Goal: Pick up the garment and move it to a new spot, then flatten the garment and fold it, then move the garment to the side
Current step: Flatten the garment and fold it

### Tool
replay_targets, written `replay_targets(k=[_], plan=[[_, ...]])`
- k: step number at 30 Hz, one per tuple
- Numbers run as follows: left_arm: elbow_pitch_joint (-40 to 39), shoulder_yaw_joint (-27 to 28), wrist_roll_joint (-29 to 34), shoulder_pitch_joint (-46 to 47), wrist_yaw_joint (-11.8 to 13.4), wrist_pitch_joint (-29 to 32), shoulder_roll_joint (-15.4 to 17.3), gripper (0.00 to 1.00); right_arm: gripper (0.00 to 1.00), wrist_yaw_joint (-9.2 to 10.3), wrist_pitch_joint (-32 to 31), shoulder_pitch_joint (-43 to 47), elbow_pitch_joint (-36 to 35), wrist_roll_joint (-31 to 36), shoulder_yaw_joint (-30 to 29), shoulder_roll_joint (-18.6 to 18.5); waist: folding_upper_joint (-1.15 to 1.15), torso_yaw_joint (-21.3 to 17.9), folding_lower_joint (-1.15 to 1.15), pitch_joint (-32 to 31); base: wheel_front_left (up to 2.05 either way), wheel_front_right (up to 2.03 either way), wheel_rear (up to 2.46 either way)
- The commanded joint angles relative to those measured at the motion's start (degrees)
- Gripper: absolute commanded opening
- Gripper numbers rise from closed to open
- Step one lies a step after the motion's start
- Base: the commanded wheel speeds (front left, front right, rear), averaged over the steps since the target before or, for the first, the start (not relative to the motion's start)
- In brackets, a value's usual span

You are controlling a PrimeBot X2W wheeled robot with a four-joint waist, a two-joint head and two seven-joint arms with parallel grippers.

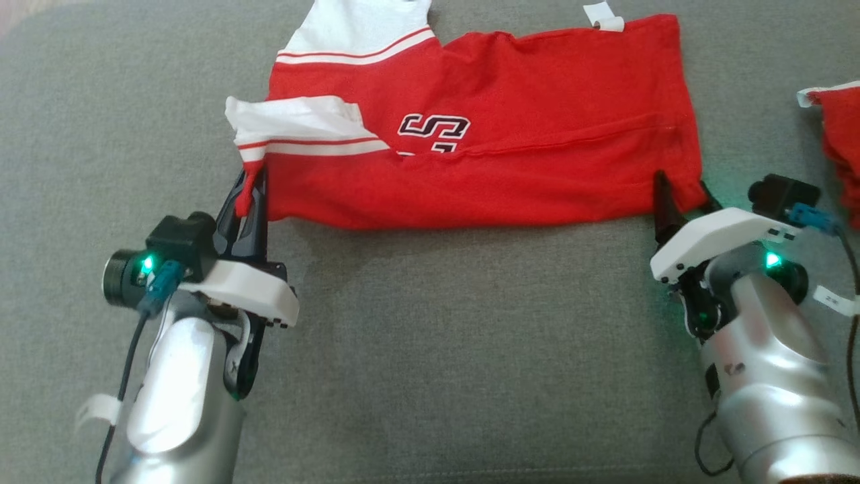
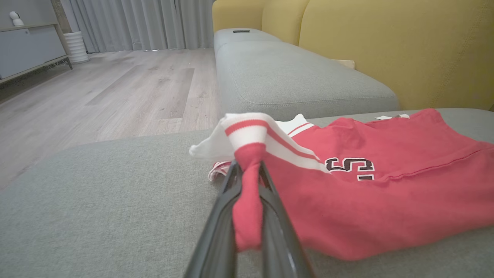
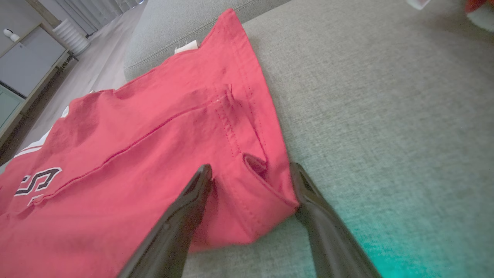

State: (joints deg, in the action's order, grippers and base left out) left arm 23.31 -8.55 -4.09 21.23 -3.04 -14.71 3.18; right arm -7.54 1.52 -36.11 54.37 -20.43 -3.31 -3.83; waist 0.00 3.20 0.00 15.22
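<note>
The red garment [image 1: 510, 134] lies spread across the grey cushion [image 1: 430, 349], mostly flat, white sleeve and stripes bunched at its left end. The left gripper [image 1: 250, 195] sits at the near left corner, its fingers pinched shut on a strip of red cloth; the left wrist view shows that strip clamped between them. Over on the right, the right gripper [image 1: 684, 188] stands wide open, one finger on each side of the near hem corner, holding nothing yet. A second red cloth [image 1: 840, 141] lies off at the right edge, apart from all this.

So where are we? The placing and flattening look done. A long ridge runs across the body of the garment, and it is the edge of a first fold. My read is that we're straightening a fold already made: one corner gripped, the other about to be. The rest of the folding and the move to the side are not yet done.
</note>
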Motion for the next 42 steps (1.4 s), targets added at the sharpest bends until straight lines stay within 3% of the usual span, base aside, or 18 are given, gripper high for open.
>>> replay_targets(k=[1,9,18,32,33,34,35,36,37,38,42], plan=[[-1.32,1.83,0.42,0.26,-0.09,-0.29,0.83,0.00,0.00,0.05,0.36,-0.99,0.79,-0.16,2.49,0.94,0.00,-0.32,0.00,-0.35,0.00,0.00,0.00],[1.16,2.62,0.41,-0.73,-0.50,-0.29,1.49,0.00,0.00,0.05,4.93,-1.29,3.19,2.18,2.66,0.57,0.00,-1.83,0.00,-2.59,0.00,0.00,0.00],[3.08,3.27,-0.27,-3.50,-1.46,-0.29,2.35,0.00,0.00,0.05,5.65,3.78,0.07,-0.35,3.40,0.00,0.00,-3.12,0.00,-6.46,0.00,0.00,0.00],[4.35,-1.70,-3.94,-11.87,-4.16,-0.17,3.90,0.00,0.00,0.05,-1.88,19.57,-14.34,-4.77,2.93,-0.19,0.00,-4.85,0.00,-11.83,0.00,0.00,0.00],[4.38,-2.19,-4.28,-11.99,-4.21,-0.12,3.94,0.00,0.35,0.05,-2.19,20.54,-15.70,-4.36,2.33,-0.12,0.00,-4.90,0.00,-11.70,0.00,0.00,0.00],[4.48,-2.53,-4.54,-11.93,-4.24,-0.13,4.05,0.00,1.00,0.05,-2.46,21.35,-17.06,-3.96,1.64,-0.01,0.00,-4.95,0.00,-11.57,0.00,0.00,0.00],[4.63,-2.70,-4.74,-11.78,-4.26,-0.14,4.18,0.00,1.00,0.05,-2.67,21.99,-18.52,-3.50,1.16,0.12,0.00,-5.07,0.00,-11.40,0.00,0.00,0.00],[4.80,-2.76,-4.92,-11.55,-4.27,-0.15,4.21,0.32,1.00,0.05,-2.75,22.55,-20.04,-2.90,0.78,0.24,0.00,-5.17,0.00,-11.24,0.00,0.00,0.00],[4.96,-2.72,-5.09,-11.29,-4.26,-0.16,4.18,0.85,1.00,0.05,-2.80,22.94,-21.66,-2.21,0.51,0.36,0.00,-5.33,0.00,-11.02,0.00,0.00,0.00],[5.14,-2.70,-5.16,-11.01,-4.24,-0.18,4.17,1.00,1.00,0.05,-2.69,23.18,-23.42,-1.69,0.16,0.47,0.00,-5.45,0.00,-10.85,0.00,0.00,0.00],[4.70,-1.65,-5.19,-9.12,-2.84,-0.25,4.27,1.00,1.00,0.05,-2.12,23.33,-30.73,1.17,-0.41,0.76,0.00,-5.99,0.00,-9.66,0.00,0.00,0.00]])
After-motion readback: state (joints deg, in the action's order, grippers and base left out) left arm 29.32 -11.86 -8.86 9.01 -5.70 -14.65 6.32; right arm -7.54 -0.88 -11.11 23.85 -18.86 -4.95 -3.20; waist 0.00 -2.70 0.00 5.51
